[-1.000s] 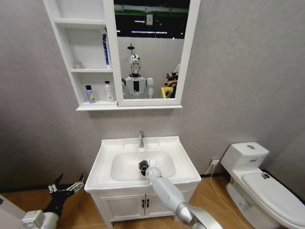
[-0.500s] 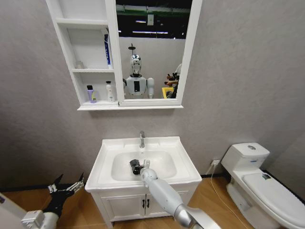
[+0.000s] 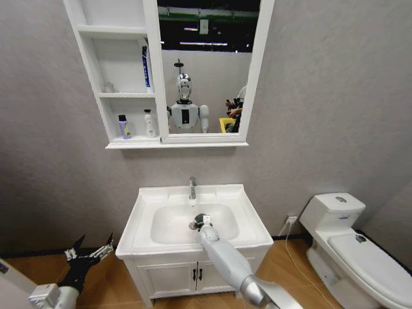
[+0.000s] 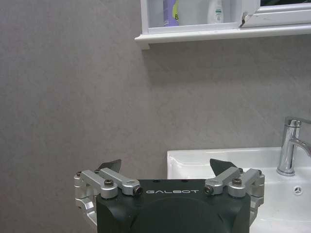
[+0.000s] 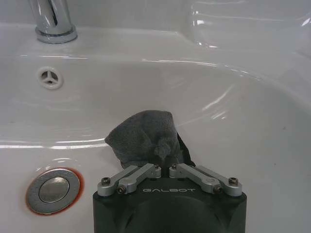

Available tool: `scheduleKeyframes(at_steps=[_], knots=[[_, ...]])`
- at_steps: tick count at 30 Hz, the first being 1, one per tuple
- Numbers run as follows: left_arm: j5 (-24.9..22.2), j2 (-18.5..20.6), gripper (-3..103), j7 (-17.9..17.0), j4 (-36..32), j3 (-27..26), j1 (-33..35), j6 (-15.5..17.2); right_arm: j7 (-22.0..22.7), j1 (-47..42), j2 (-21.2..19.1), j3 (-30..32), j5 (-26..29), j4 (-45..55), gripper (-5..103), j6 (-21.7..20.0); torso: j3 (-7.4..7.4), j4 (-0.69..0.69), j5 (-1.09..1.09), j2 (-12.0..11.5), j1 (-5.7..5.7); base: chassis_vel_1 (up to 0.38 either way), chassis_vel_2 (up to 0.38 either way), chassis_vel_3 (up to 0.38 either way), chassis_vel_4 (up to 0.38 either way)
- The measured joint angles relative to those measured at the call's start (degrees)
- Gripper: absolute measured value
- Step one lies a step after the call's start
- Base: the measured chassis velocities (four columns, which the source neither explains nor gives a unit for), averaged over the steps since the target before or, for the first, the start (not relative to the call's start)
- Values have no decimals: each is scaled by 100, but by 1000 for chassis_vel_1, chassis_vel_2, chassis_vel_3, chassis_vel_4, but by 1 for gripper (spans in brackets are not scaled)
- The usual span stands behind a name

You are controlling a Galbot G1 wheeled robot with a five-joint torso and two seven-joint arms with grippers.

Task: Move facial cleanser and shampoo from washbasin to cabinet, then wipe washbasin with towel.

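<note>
Dark grey bunched cloth towel (image 5: 146, 136) sits pinched between the right gripper (image 5: 167, 162)'s closed fingers, lower centre, inside the white ceramic washbasin (image 5: 233, 121); left gripper (image 4: 165, 167) spread wide, empty.

Glossy white ceramic washbasin (image 5: 243, 73), chrome tap (image 5: 53, 19) (mirror-bright), fuzzy matt cloth towel (image 5: 143, 136)
</note>
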Motion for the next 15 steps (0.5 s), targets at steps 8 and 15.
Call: scheduleKeyframes(at_steps=[8,15], knots=[[0,0,100,0,0,0,0,0,-191,92,394,-21,2182,190,2,-589,0,11,0,0,0,0,0,0,0],[0,0,100,0,0,0,0,0,-543,-45,452,-111,2767,832,2,-628,0,3,-1,0,0,0,0,0,0]])
